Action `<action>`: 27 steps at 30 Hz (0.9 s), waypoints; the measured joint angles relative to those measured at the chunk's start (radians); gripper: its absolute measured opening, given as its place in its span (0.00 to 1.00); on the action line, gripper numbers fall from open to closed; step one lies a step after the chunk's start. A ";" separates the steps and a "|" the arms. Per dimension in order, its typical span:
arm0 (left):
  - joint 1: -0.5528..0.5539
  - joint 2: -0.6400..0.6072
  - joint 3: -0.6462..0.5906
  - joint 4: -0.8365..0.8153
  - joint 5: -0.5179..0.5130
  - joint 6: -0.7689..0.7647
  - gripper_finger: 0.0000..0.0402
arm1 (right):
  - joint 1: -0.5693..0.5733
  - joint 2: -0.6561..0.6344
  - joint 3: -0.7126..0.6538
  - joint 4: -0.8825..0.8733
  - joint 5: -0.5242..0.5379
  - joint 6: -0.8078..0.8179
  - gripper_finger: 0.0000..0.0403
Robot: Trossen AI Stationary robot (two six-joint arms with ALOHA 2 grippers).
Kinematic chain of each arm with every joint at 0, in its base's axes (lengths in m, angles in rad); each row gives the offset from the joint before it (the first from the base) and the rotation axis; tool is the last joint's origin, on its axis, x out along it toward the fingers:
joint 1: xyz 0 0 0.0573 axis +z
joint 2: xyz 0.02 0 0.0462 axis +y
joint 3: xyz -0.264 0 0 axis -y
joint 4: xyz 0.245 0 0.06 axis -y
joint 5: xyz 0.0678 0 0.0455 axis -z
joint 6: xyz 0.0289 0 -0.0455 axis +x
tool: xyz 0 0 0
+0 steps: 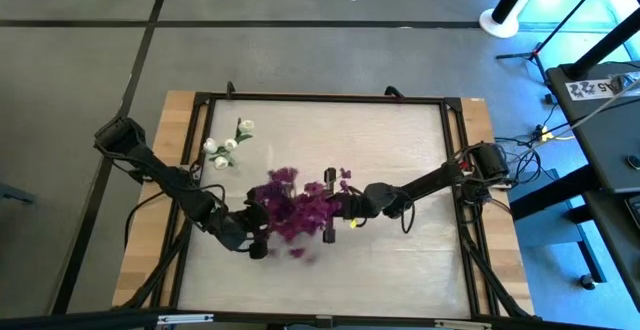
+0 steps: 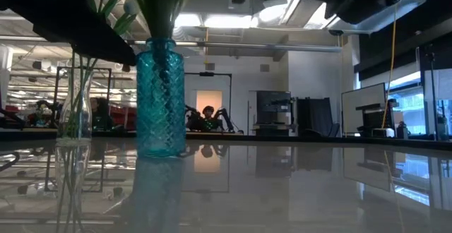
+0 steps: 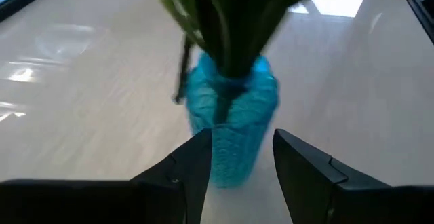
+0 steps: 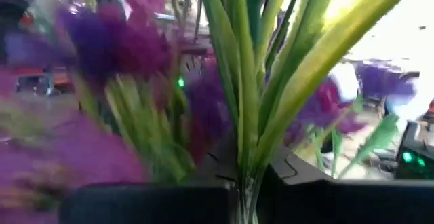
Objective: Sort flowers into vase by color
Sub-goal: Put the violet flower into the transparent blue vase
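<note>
Clearly, the table (image 1: 400, 170) is taken up at its centre by both arms, which meet over the blue vase (image 2: 160, 99). A tip-over is judged the main risk: the vase is faced high up by the left gripper (image 3: 241, 176), whose fingers are part open but not yet on either side of the glass, and whether they touch it cannot be told; any sideways pull could topple it. The purple flowers (image 1: 298, 208), bunched at the centre of the high view, are crowded around the right gripper (image 4: 247, 190), whose fingers are pressed together on green stems (image 4: 247, 81). A lift could drag seated stems out. The clear vase (image 2: 74, 106) with the white flowers (image 1: 228, 145), upper left in the high view, could be brushed by the left arm.
</note>
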 joint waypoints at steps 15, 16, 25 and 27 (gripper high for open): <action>0.001 -0.001 0.003 0.011 -0.027 0.000 0.38 | 0.013 -0.005 0.000 -0.009 0.079 -0.006 0.04; -0.001 -0.006 0.003 0.009 -0.027 0.000 0.38 | 0.015 -0.014 0.000 -0.020 0.088 -0.016 0.04; -0.051 -0.122 0.004 -0.023 -0.047 -0.001 0.38 | 0.018 -0.158 -0.006 -0.215 0.154 -0.029 0.04; -0.068 -0.135 0.004 -0.023 -0.056 -0.003 0.38 | 0.018 -0.182 -0.037 -0.165 0.168 -0.031 0.04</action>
